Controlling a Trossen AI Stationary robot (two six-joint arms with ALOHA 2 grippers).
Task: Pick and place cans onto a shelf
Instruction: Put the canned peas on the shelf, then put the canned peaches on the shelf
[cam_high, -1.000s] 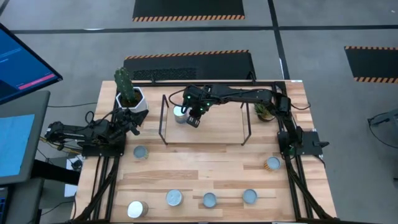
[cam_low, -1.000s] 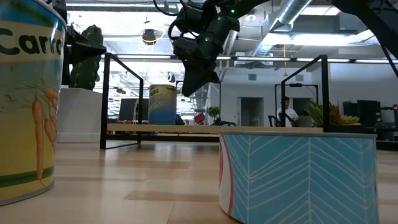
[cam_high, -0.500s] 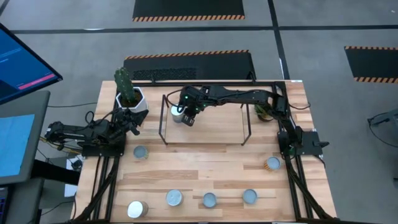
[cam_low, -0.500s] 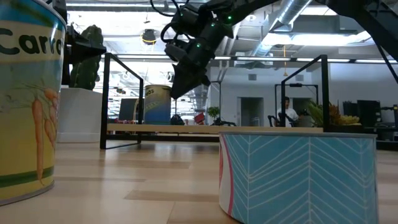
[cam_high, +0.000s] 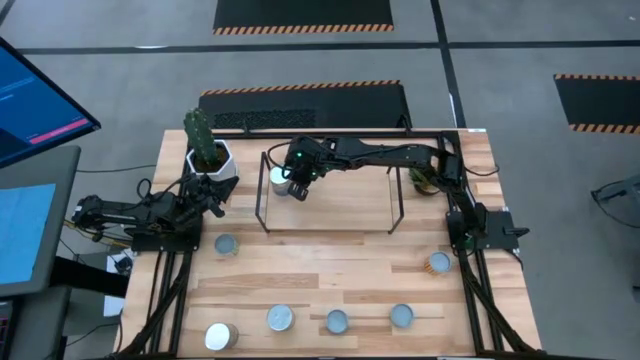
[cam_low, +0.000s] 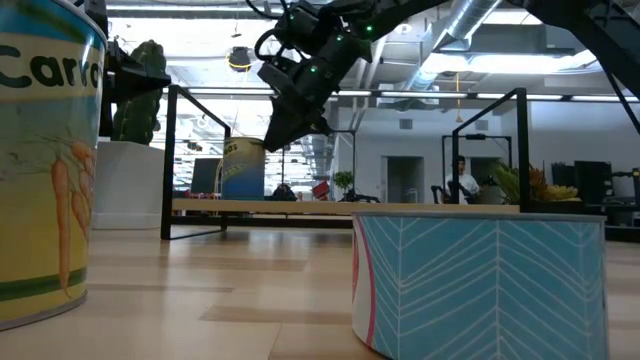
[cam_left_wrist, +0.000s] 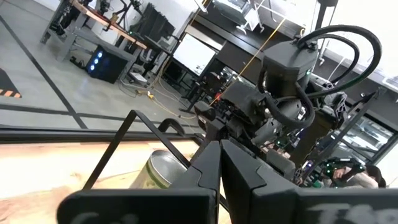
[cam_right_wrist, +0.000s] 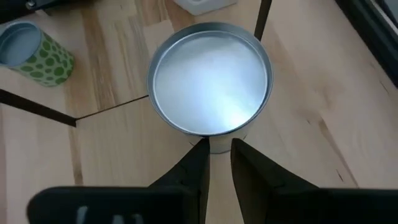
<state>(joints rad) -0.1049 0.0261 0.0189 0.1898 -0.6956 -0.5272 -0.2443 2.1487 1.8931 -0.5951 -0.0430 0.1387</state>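
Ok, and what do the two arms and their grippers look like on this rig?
Both arms are dark, near-black jointed links. The right arm carries small green lights near its wrist and looped black cables, clearest in the low view. The right gripper has two flat, dark, tapering fingers. The left arm is equally black, with cabling at its base; the left gripper shows matching angular black fingers.

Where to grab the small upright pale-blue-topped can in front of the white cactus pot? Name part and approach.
Grip the small pale-blue-topped can across its curved sides, descending straight from above: it stands upright, round top up, bare wood around it. The left gripper is nearest.
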